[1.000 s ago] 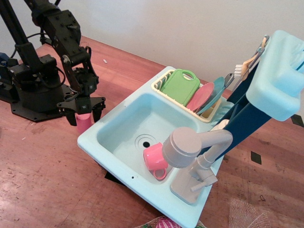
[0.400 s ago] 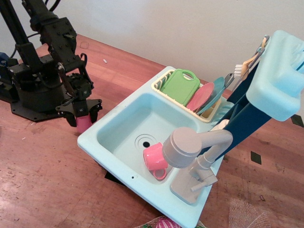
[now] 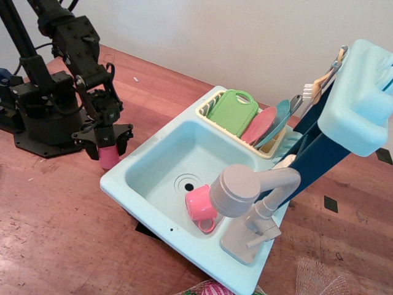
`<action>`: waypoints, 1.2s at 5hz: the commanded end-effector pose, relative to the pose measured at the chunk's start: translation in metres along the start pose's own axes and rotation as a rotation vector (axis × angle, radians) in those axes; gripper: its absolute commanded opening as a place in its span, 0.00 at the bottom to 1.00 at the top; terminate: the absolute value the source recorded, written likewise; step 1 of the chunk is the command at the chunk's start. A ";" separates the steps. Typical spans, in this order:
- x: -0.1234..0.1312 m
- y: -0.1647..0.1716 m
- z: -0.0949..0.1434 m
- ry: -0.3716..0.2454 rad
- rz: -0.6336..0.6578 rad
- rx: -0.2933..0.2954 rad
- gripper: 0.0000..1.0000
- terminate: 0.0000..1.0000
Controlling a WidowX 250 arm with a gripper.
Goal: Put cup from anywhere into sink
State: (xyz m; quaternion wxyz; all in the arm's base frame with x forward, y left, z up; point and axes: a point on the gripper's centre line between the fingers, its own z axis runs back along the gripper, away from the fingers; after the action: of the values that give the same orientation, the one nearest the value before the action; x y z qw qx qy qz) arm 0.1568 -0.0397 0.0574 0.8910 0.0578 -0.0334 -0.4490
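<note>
Cup point(image 3: 108, 157) is the whole job: a small pink tumbler, and my gripper point(image 3: 108, 146) has it by the upper part, one black finger on each side of it, so my jaws are closed on the cup. It hangs upright just outside the left corner of the sink point(image 3: 161, 158), over the wooden table point(image 3: 49, 233); whether its base is touching the wood I cannot tell.

Going near to far, the ground I have to cross is this. Closest to the camera is the grey faucet point(image 3: 242, 203), with its round head hanging over the basin. Tucked under that head lies a wider pink mug point(image 3: 201, 208) with a handle, which is not mine to move. Beyond it the round drain point(image 3: 187, 182) sits on open blue floor, and that bare patch looks to me the best place to let go. At the far rim stands the yellow rack point(image 3: 212, 114), holding a green board point(image 3: 233, 112) and plates.

To do this well, I judge I should first lift until the base is clearly above the sink's rim, since a low sweep would knock the edge. Then carry it sideways over the basin, keeping to the drain side, away from mug and faucet, lower it close to the floor, and only then open.
</note>
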 end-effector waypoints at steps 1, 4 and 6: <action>-0.003 0.035 0.056 0.016 -0.053 0.045 0.00 0.00; 0.065 0.149 0.147 0.044 -0.289 0.119 0.00 0.00; 0.121 0.170 0.119 0.017 -0.364 0.061 0.00 0.00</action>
State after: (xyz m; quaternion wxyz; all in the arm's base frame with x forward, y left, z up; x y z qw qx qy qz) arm 0.3441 -0.0543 0.1688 0.7947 0.0686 -0.0072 -0.6030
